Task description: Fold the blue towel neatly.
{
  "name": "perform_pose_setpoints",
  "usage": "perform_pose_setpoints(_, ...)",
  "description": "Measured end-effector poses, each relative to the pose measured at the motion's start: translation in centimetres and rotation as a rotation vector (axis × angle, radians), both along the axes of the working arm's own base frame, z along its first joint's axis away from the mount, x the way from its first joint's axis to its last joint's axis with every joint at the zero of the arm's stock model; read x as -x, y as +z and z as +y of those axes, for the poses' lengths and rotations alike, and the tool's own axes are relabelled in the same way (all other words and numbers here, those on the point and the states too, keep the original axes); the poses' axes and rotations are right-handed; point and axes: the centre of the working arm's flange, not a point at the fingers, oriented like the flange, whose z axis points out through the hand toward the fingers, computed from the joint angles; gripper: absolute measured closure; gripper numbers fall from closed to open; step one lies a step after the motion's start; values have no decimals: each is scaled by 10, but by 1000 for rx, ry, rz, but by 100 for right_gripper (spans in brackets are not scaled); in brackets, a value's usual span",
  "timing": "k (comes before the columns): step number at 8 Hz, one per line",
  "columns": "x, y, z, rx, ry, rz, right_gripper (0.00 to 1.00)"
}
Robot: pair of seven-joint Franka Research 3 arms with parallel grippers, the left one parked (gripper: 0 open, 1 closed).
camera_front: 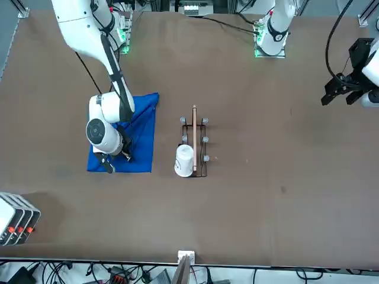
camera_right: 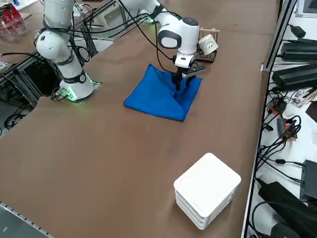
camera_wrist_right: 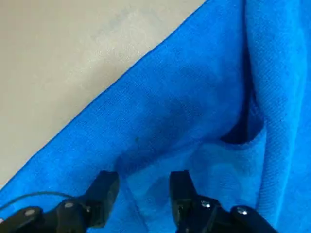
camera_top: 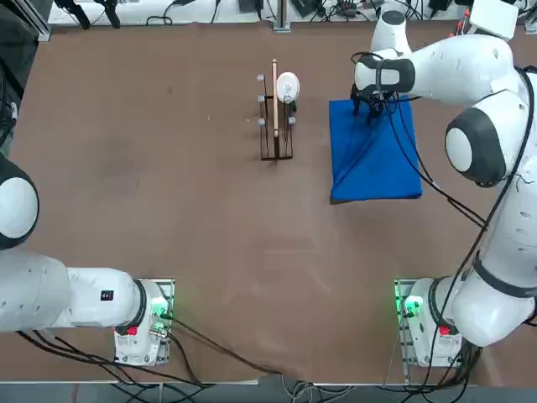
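The right gripper, its fingers parted and gripping nothing, is poised at the blue towel on the tabletop's far right, apparently lining up a fold that next calls for pinching a layer and drawing it across.

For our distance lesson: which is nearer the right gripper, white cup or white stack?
The white cup by the dark wire rack; the right gripper is above the blue towel, the stack farther off.
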Motion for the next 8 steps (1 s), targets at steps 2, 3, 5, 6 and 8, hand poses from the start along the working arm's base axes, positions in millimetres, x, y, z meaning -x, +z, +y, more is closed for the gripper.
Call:
perform_pose_setpoints(2,0,-1,1,-4,-4,-1,34)
perform_pose_setpoints(3,0,-2,2,-5,-3,-1,34)
perform_pose_setpoints(5,2,-5,4,-6,0,3,34)
perform_pose_setpoints(6,3,-11,4,-2,-1,10,35)
perform_pose_setpoints(8,3,-13,4,-2,-2,9,38)
